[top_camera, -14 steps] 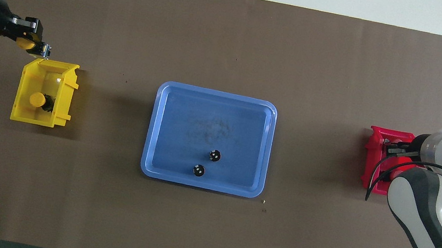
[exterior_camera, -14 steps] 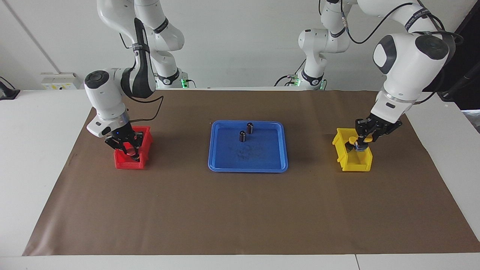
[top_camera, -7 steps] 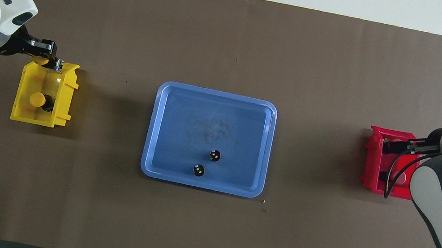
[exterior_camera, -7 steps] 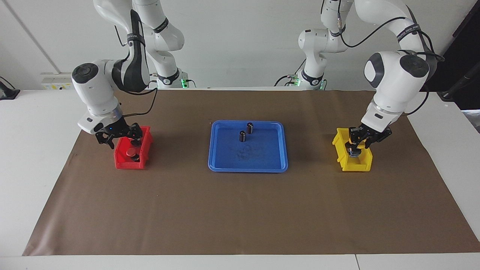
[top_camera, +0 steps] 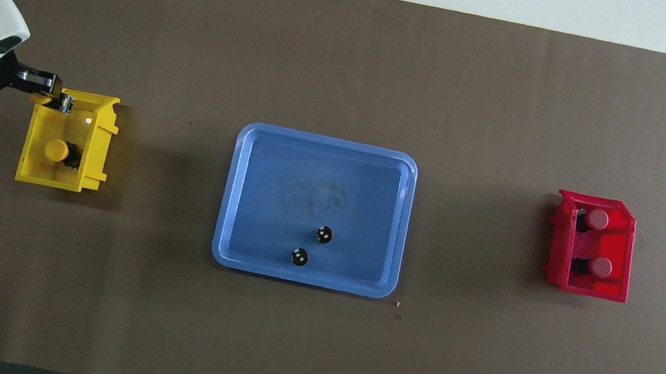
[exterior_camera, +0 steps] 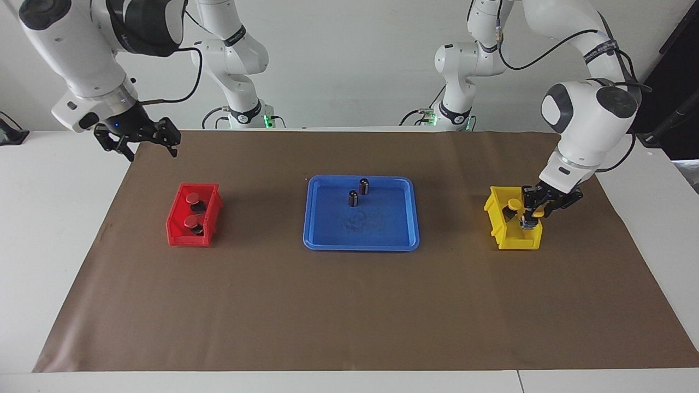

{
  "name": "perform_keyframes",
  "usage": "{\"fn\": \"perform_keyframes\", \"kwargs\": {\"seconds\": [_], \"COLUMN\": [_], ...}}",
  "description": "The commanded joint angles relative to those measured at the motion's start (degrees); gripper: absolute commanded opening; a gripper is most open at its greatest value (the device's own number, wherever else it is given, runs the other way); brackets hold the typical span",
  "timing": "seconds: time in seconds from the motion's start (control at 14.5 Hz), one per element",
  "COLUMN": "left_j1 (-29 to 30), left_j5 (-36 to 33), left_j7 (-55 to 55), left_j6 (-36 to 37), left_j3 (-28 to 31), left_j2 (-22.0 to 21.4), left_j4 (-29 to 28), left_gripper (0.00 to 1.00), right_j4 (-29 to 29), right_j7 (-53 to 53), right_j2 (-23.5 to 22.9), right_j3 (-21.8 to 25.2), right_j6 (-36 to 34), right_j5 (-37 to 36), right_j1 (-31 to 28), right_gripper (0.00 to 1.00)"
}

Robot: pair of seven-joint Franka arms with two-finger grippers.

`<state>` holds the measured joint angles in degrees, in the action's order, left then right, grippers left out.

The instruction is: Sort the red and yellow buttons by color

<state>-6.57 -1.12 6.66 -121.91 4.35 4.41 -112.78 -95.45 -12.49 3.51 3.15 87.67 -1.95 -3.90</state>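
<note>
Two red buttons (exterior_camera: 192, 199) (exterior_camera: 191, 220) lie in the red bin (exterior_camera: 185, 239) at the right arm's end; the overhead view shows both (top_camera: 597, 219) (top_camera: 600, 266). My right gripper (exterior_camera: 153, 150) is open and empty, raised high over the red bin. One yellow button (exterior_camera: 513, 204) (top_camera: 57, 150) lies in the yellow bin (exterior_camera: 519, 240) at the left arm's end. My left gripper (exterior_camera: 528, 215) (top_camera: 61, 101) is shut on the second yellow button (exterior_camera: 534, 214) and holds it just above that bin's part farther from the robots.
A blue tray (exterior_camera: 360, 246) (top_camera: 303, 278) sits mid-table with two dark capless cylinders (exterior_camera: 363, 186) (exterior_camera: 353, 198) standing in its part nearer the robots. Brown paper covers the table.
My right gripper has let go of a red button in the red bin and risen almost straight up. My left gripper has lowered the yellow button toward the yellow bin.
</note>
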Motion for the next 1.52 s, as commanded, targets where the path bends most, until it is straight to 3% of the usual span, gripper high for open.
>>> {"fn": "perform_keyframes", "kwargs": {"seconds": [0.0,0.41,0.55,0.62,0.69,0.76,0.97,1.11,1.24,1.45], "left_j1": [0.2,1.3,2.2,2.2,2.2,2.2,1.4,1.2,1.1,1.1], "left_j5": [-0.5,-0.5,-0.5,-0.5,-0.5,-0.4,-0.4,0.2,0.4,0.8], "left_j7": [0.7,0.6,0.4,0.2,0.2,-0.1,-2.2,-2.7,-1.4,0.2], "left_j6": [-3.8,-10.2,-12.0,-12.5,-12.5,-12.5,-11.8,-6.8,2.3,8.3], "left_j3": [-0.2,-0.2,-0.2,-0.2,-0.2,-0.2,-0.3,-0.8,-1.0,-1.6], "left_j2": [-1.6,-0.8,0.3,0.3,0.3,0.3,0.5,0.6,0.9,-0.1], "left_j4": [-4.5,-9.5,-9.4,-9.4,-9.3,-9.3,-8.4,-4.2,3.8,8.4], "left_gripper": [0.01,0.02,0.07,0.26,0.57,0.63,0.67,0.73,1.0,1.0], "right_j4": [1.5,1.9,2.1,2.1,2.1,2.1,2.5,2.8,2.8,2.7], "right_j7": [1.8,3.4,3.4,3.3,3.4,3.4,3.4,3.4,3.5,3.6], "right_j2": [-1.2,-1.1,-1.1,-1.1,-1.1,-1.1,-1.2,-1.4,-1.6,-1.6], "right_j3": [-0.5,-1.7,-1.8,-1.8,-1.8,-1.8,-1.8,-1.9,-1.9,-1.9], "right_j6": [-0.7,-0.3,-0.3,-0.4,-0.4,-0.4,-0.3,-0.2,0.0,0.0], "right_j5": [0.9,-0.1,-0.5,-0.5,-0.5,-0.6,-1.1,-1.7,-1.9,-2.1], "right_j1": [-3.6,-3.2,-3.1,-3.1,-3.1,-3.1,-3.1,-3.0,-1.7,-1.5], "right_gripper": [1.0,1.0,1.0,1.0,1.0,1.0,1.0,1.0,1.0,1.0]}}
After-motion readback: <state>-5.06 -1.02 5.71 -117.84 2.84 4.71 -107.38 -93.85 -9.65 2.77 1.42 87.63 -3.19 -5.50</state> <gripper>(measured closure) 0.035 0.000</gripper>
